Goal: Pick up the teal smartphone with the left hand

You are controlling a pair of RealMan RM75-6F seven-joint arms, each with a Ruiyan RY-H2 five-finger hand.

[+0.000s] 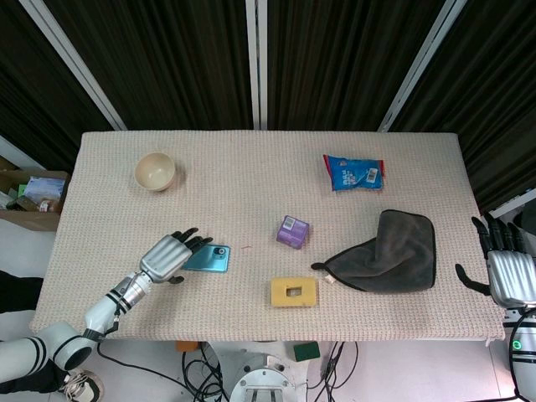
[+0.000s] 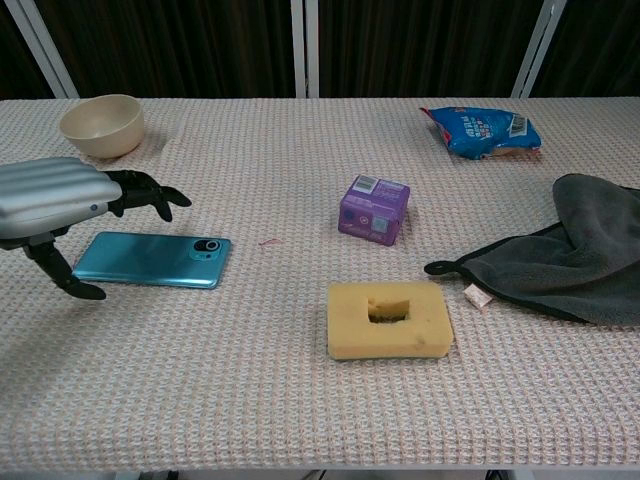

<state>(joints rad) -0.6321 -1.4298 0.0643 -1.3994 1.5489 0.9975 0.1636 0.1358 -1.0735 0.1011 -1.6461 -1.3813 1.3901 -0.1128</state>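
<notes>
While the head view is taken first, the left hand (image 1: 170, 256) is seen over the near-left table (image 1: 251, 151), fingers spread above the left end of the teal smartphone (image 1: 209, 258), nothing held; the right hand (image 1: 507, 266) is parked off the right edge, open and empty. From the chest view, the left hand (image 2: 55, 205) is seen hovering just over the teal smartphone (image 2: 150, 260), thumb down at its near-left corner, fingers arched on the far side, phone lying flat. Slipping is judged likely: a thin flat body offers little edge, so it could be pushed away instead of lifted.
</notes>
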